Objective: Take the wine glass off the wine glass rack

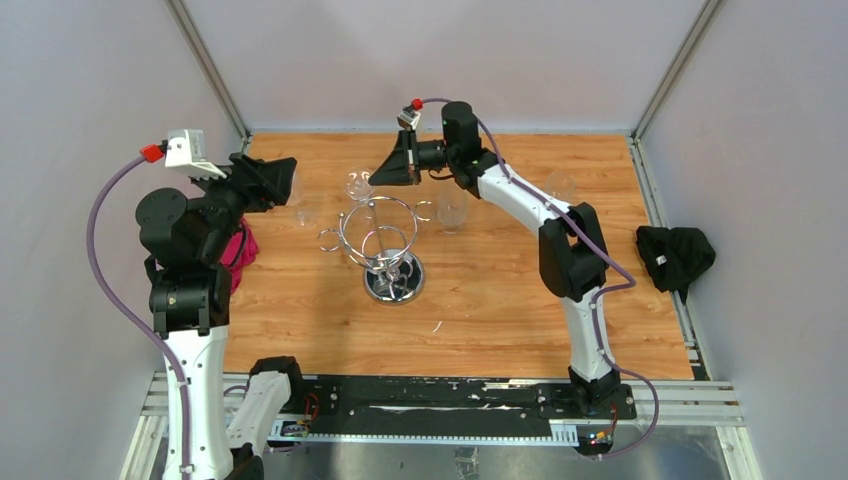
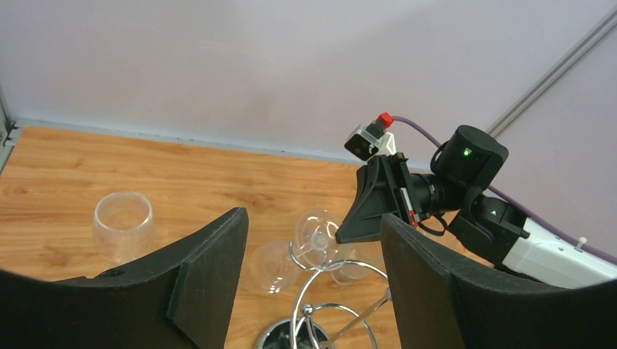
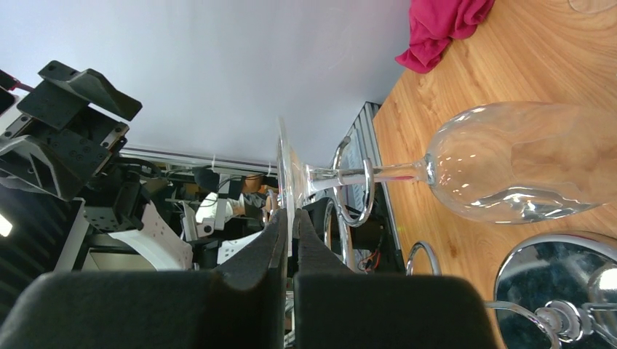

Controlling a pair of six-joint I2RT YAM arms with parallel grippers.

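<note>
The chrome wine glass rack (image 1: 385, 240) stands mid-table on its round mirrored base (image 3: 560, 283). A clear wine glass (image 3: 509, 163) hangs bowl down, its stem in one of the hooks (image 3: 364, 193) on the far side of the top ring. My right gripper (image 3: 289, 218) is shut on the edge of the glass's flat foot (image 3: 282, 163). The top view shows it (image 1: 378, 175) reaching in from the back right to the glass (image 1: 359, 186). My left gripper (image 1: 290, 180) is open and empty, raised left of the rack. Its view looks down on the glass's foot (image 2: 319, 233).
Clear glasses stand on the table left of the rack (image 1: 305, 213), right of it (image 1: 452, 208) and at the far right (image 1: 560, 185). A pink cloth (image 1: 238, 255) lies by the left arm. A black cloth (image 1: 675, 255) lies off the table's right edge.
</note>
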